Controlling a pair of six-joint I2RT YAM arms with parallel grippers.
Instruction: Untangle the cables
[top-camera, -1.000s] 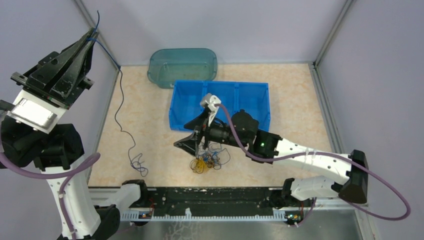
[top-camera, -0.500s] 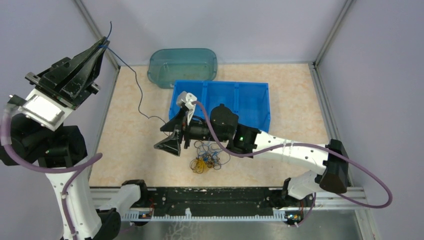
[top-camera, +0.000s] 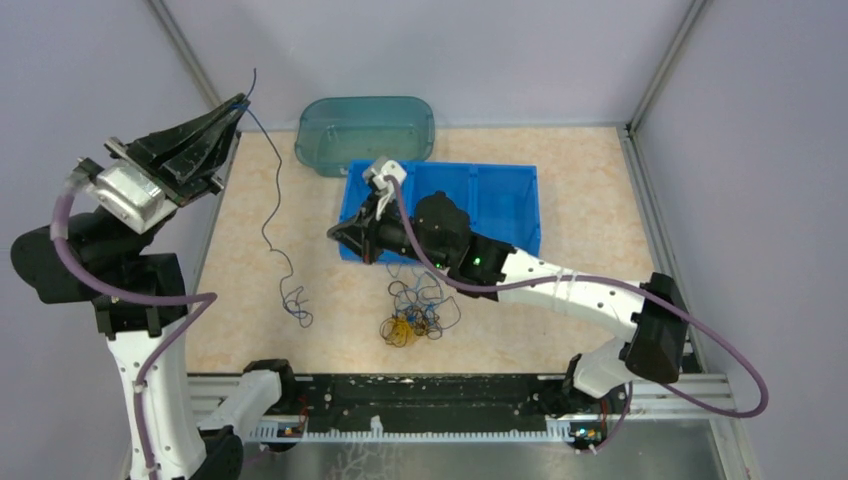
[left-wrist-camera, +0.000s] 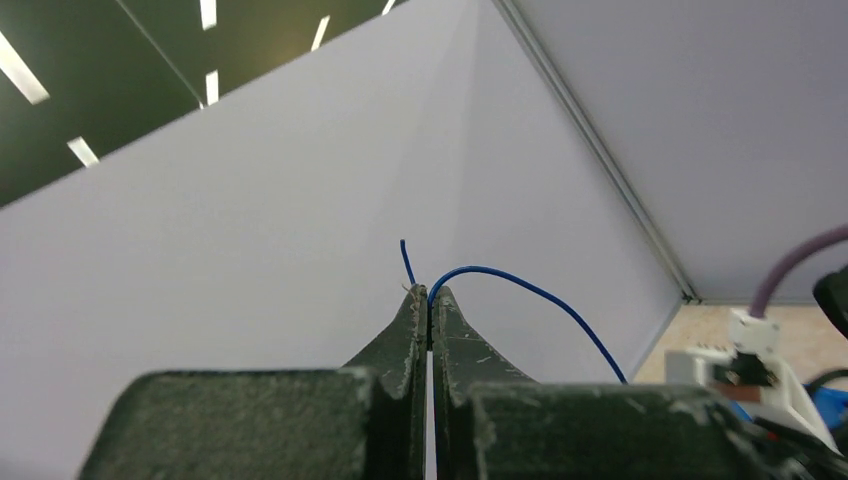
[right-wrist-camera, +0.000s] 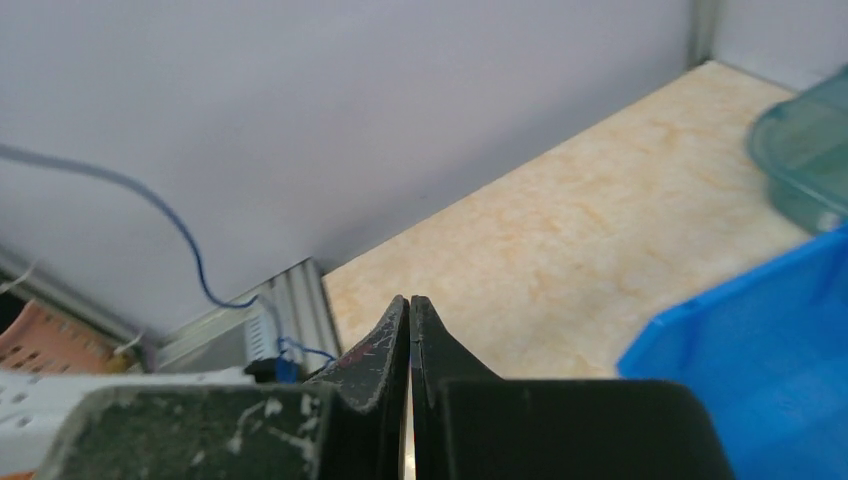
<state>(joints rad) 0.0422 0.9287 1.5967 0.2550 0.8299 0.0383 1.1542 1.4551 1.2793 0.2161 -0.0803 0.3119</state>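
My left gripper (top-camera: 240, 101) is raised high by the left wall, shut on a thin blue cable (top-camera: 276, 205) near its end, and a short stub pokes out above the fingertips (left-wrist-camera: 415, 305). The blue cable (left-wrist-camera: 520, 284) hangs down from there, with its curled tail (top-camera: 297, 308) in the air above the table. The other cables, black, blue and yellow-orange, lie in a tangle (top-camera: 420, 308) near the front middle. My right gripper (top-camera: 336, 232) hovers left of the blue bin, beyond the tangle. It is shut (right-wrist-camera: 410, 302) with nothing visible between its jaws.
A blue bin (top-camera: 505, 200) with compartments sits behind the tangle, and a teal translucent tub (top-camera: 365, 130) behind that. Grey walls close off the left, back and right. A black rail (top-camera: 420, 395) runs along the front edge.
My left gripper swung right and down, carrying the blue cable's tail rightward. My right gripper left the spot over the tangle, moved left and back, and went from wide open to shut.
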